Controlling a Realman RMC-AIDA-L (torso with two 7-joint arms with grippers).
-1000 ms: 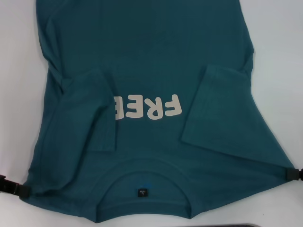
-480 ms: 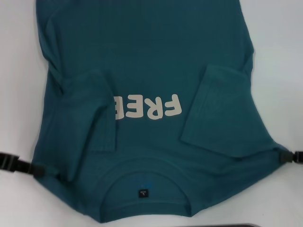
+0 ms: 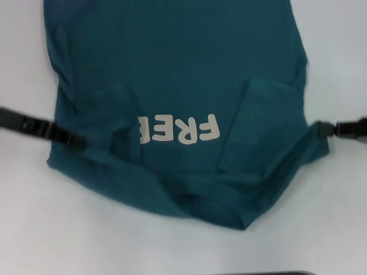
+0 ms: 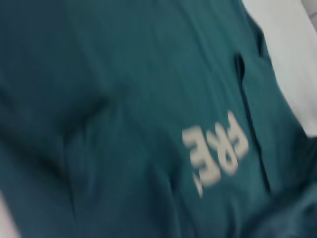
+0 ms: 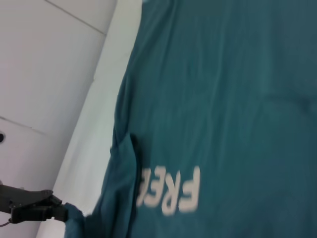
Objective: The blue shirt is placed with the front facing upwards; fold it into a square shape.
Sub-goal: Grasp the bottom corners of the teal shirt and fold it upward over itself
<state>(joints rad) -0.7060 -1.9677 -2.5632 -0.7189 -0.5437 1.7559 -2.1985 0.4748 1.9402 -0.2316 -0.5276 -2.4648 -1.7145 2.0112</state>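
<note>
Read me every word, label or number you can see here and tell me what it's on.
"FREE": cream block letters on the chest of the dark teal-blue cotton T-shirt, upside down in the head view, and visible in both wrist views.
No other text, label or number can be seen.

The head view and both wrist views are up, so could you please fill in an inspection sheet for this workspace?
Surface: white table, bare where it shows around the shirt.
Job's things: blue shirt, front up, "FREE" lettering showing; both sleeves folded inward; collar end lifted and bunched toward the chest, neck label hidden.
Clutter: nothing seen.
Grippers: left gripper shut on the shirt's left edge; right gripper shut on the right edge, level with the lettering.
Cables: nothing seen.
Surroundings: dark edge at the head view's bottom, not identifiable; pale panels beyond the table.
</note>
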